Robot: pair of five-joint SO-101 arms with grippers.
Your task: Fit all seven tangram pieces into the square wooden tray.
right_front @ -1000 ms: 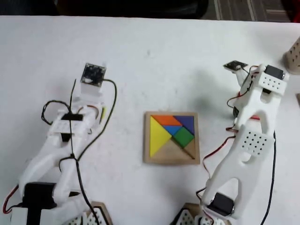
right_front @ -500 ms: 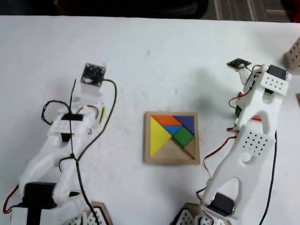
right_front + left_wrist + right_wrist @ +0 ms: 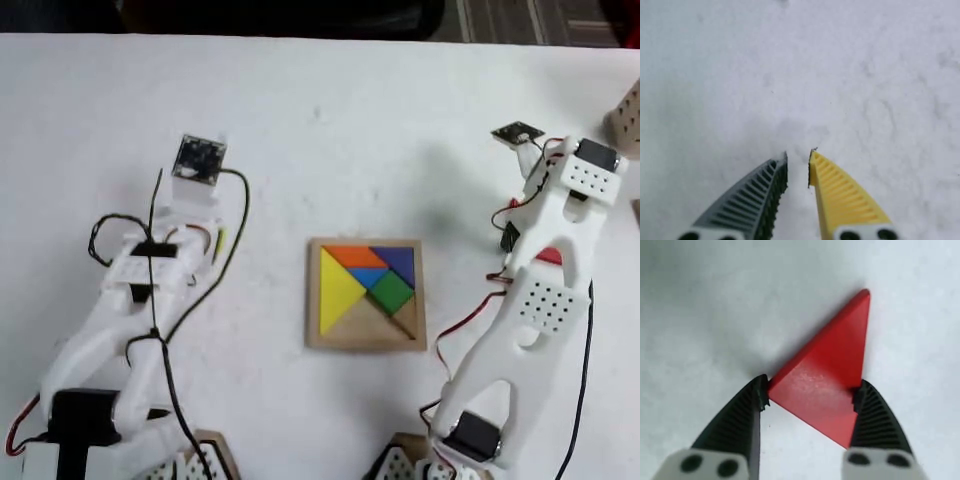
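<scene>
Sitting pinched between the right gripper's fingers, the red triangle is well right of the tray, which holds coloured pieces. Left of the tray, the left gripper hangs over the table, fingers nearly together, gripping nothing.

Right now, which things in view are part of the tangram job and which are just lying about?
Part of the job:
- wooden tray
- coloured pieces already seated in it, such as the yellow triangle
- red triangle, held in the right gripper

Just lying about:
- beige perforated object at the table's far right edge
</scene>
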